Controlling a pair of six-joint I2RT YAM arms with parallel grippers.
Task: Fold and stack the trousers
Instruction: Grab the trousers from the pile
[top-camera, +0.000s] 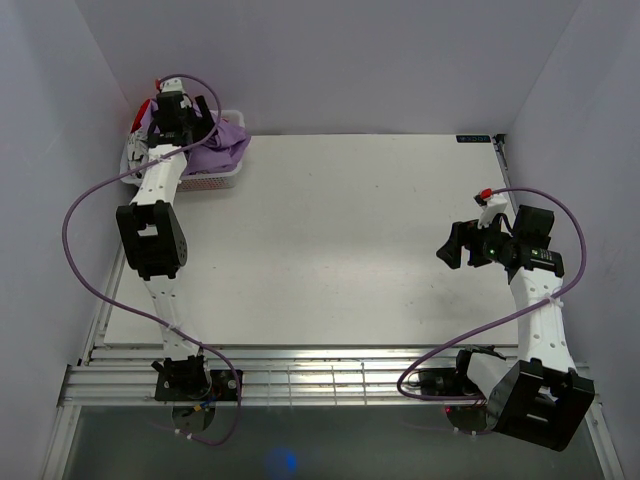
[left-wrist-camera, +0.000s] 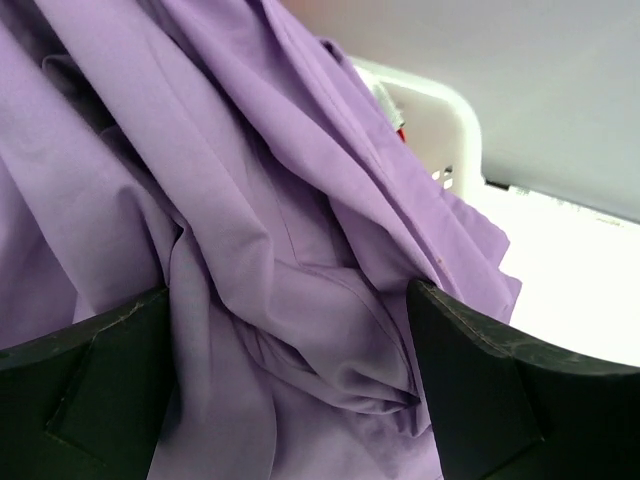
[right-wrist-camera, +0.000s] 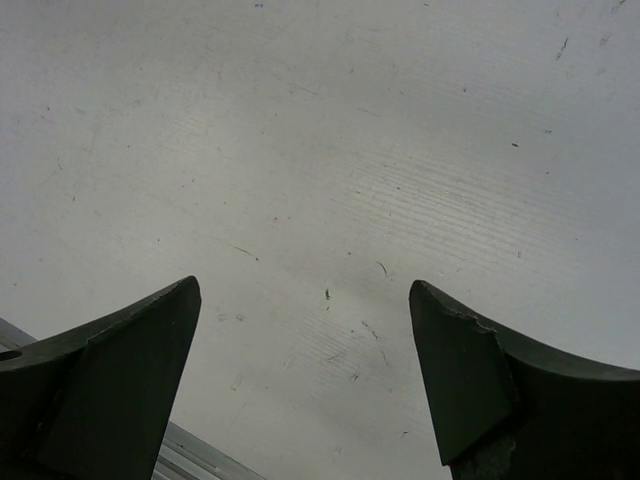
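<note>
Two arms: left one reaches to the far-left corner, right one hangs over the right part of the table (top-camera: 340, 250), well apart from each other.
left gripper (left-wrist-camera: 290, 325): jaws spread wide, straight over the basket; lilac cloth fills the gap between the fingers, not clamped on it.
right gripper (right-wrist-camera: 303, 290): jaws spread wide too, only bare scuffed tabletop shows between them.
trousers (top-camera: 230, 142): bunched up in the basket at the far-left corner, one fold spilling over the rim toward the table (waistband hidden in the heap).
basket (top-camera: 212, 183): white, slotted wall, rounded corner, sits at the table's far-left edge close to the left wall.
basket contents: trousers on top; a red item (top-camera: 147, 108) peeks out at the far-left side, mostly hidden by the left arm, cannot tell what it is.
in the way: left arm's wrist covers much of the basket from above; purple cable (top-camera: 72, 230) loops out to the left of that arm.
around: white walls on three sides; metal rails (top-camera: 330, 372) along the near edge by the arm bases; small dark label (top-camera: 474, 138) at the table's far-right corner.
</note>
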